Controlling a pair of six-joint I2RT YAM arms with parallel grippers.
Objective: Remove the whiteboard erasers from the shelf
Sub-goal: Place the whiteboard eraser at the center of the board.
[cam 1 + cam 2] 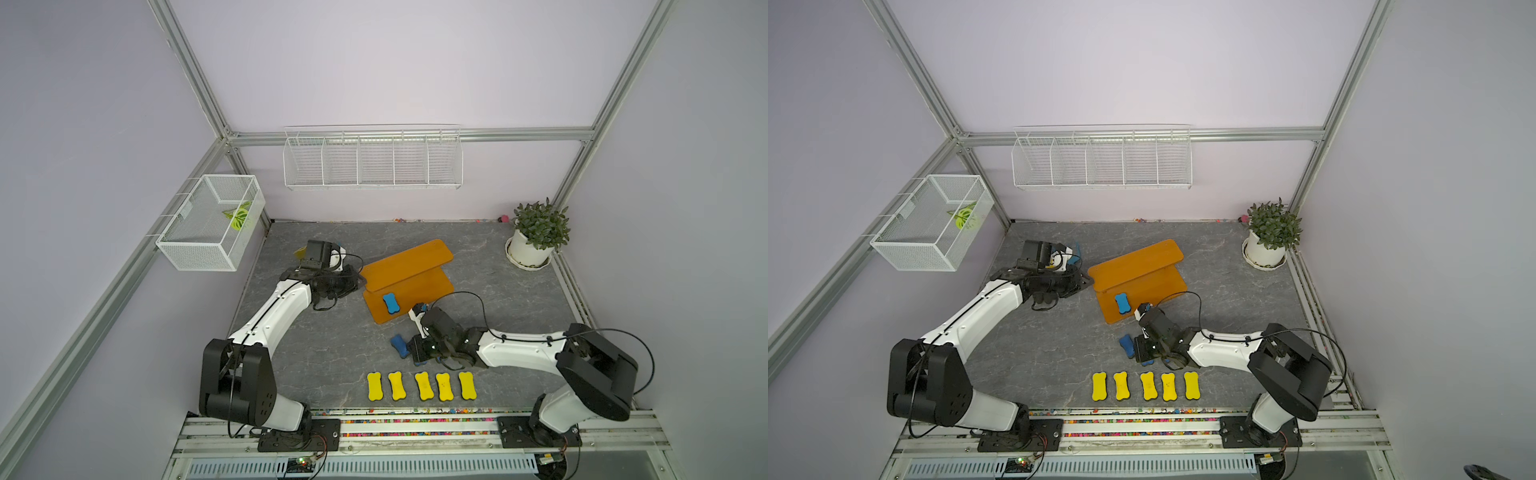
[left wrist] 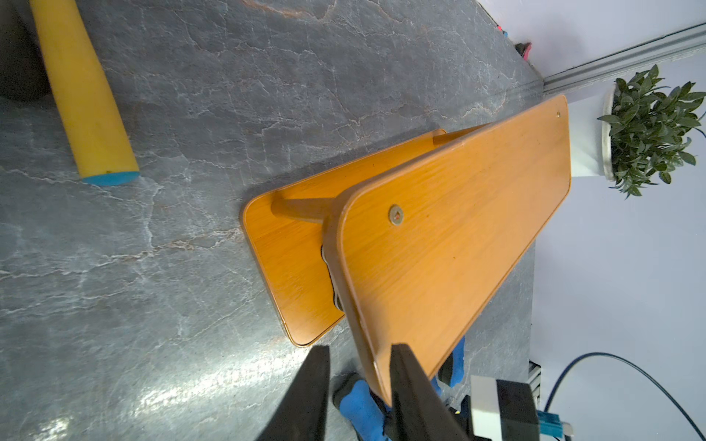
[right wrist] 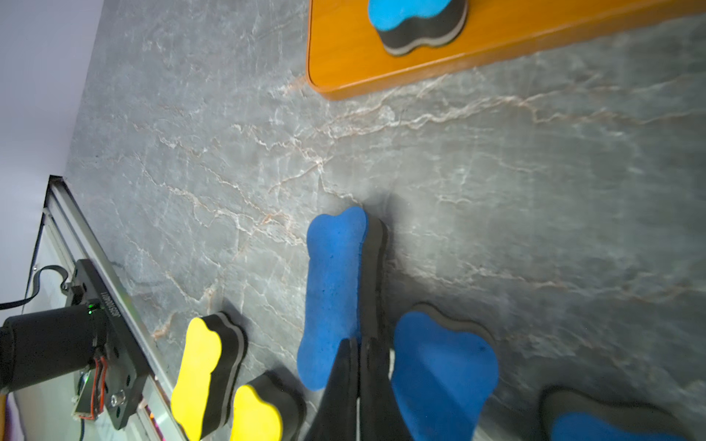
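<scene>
Only one blue eraser (image 1: 390,302) lies on the shelf (image 1: 415,257), on its lower board (image 1: 419,297). Five yellow erasers (image 1: 422,385) lie in a row along the front of the table (image 1: 519,299). The right pincer (image 3: 359,340) is closed on nothing, its tips at a tipped blue eraser (image 3: 334,286) on the table. The left pincer (image 2: 360,346) straddles the end of the top board (image 2: 458,248); whether it squeezes I cannot tell

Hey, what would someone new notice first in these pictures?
Five yellow erasers lie in a neat row near the table's front edge. Mid-table stands the orange shelf, one blue eraser on its lower board. The shut right gripper is beside other blue erasers on the table.
</scene>
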